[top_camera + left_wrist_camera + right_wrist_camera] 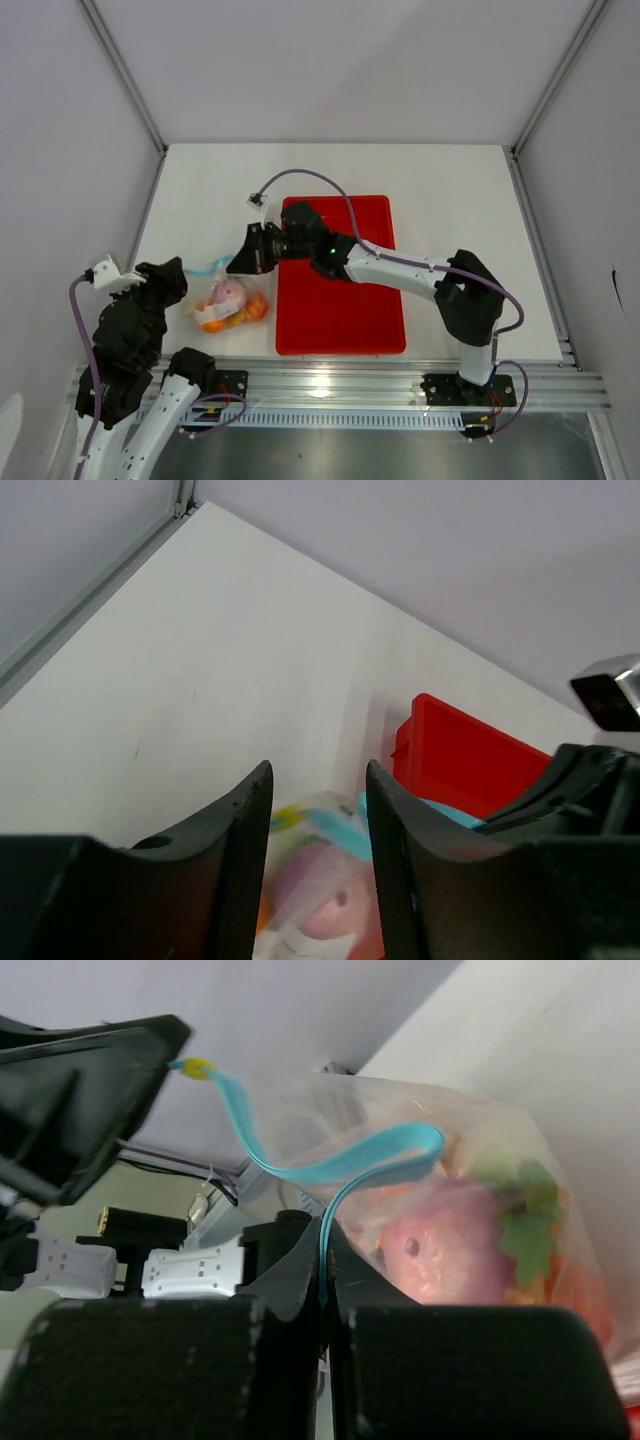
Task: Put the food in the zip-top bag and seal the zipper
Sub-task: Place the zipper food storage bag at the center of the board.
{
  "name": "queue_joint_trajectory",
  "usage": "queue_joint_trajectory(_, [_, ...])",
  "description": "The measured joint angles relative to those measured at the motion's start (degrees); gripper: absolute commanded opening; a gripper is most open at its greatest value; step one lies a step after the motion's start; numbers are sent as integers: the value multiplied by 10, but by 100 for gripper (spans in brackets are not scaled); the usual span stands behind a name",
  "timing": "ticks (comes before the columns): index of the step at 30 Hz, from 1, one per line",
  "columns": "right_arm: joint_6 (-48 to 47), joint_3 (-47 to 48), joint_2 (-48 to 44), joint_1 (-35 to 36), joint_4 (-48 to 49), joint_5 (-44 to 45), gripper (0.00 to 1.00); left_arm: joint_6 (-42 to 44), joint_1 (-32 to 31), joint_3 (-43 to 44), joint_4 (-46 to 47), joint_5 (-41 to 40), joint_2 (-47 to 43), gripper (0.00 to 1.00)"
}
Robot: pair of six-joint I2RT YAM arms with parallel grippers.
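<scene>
Near-left corner of counter, top view: clear floppy plastic zip-top bag (230,305) just beside red rectangular plastic tray (340,320); I fear one-sided pull drags it. Left wrist: left gripper (318,870) spread, grasping nothing, so bag unanchored. Right wrist: right gripper (325,1275) pinched on thin blue zipper strip (380,1155), looped, could twist, seal skip. Inside bag: small toy food pieces (440,1235); mouth unsealed, I judge.

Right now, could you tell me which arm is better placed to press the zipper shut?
The right: the right gripper is shut on the zipper of the zip-top bag, while the left gripper is open, gripping nothing.
</scene>
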Motion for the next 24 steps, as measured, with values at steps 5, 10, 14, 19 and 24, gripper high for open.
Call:
queue_joint_trajectory(5, [34,-2,51,-21,28,-25,0,-13,0,-4,0,-19,6,99])
queue_joint_trajectory(10, [59,-1,67,-46,53,-38,0,-15,0,-3,0,-38,22,100])
queue_joint_trajectory(14, [68,40,100,-73,52,-48,0,-3,0,15,0,-33,30,100])
queue_joint_trajectory(19, [60,169,193,-114,16,-62,1,22,0,45,9,2,31,99])
queue_joint_trajectory(24, [33,268,275,-145,-25,-66,10,38,0,47,17,37,23,99])
